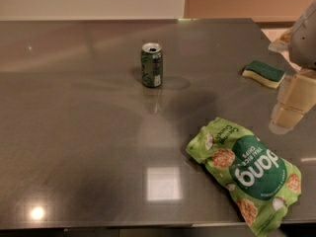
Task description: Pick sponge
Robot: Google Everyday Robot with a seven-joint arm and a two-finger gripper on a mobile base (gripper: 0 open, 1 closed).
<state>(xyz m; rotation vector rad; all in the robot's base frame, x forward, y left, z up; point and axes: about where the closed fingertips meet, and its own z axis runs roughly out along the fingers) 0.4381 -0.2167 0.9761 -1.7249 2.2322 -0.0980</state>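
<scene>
The sponge [264, 73] is a small flat block with a dark green top over pale yellow foam. It lies flat on the grey table [89, 132] at the right, toward the back. My gripper [292, 103] hangs at the right edge of the view, just right of the sponge and a little nearer the front, apart from it. It holds nothing that I can see. The arm's pale body [306, 33] rises above it at the top right.
A green soda can [152, 64] stands upright near the middle back of the table. A big light-green snack bag [247, 174] lies at the front right, reaching the table's front edge. The table's right edge runs just behind the sponge.
</scene>
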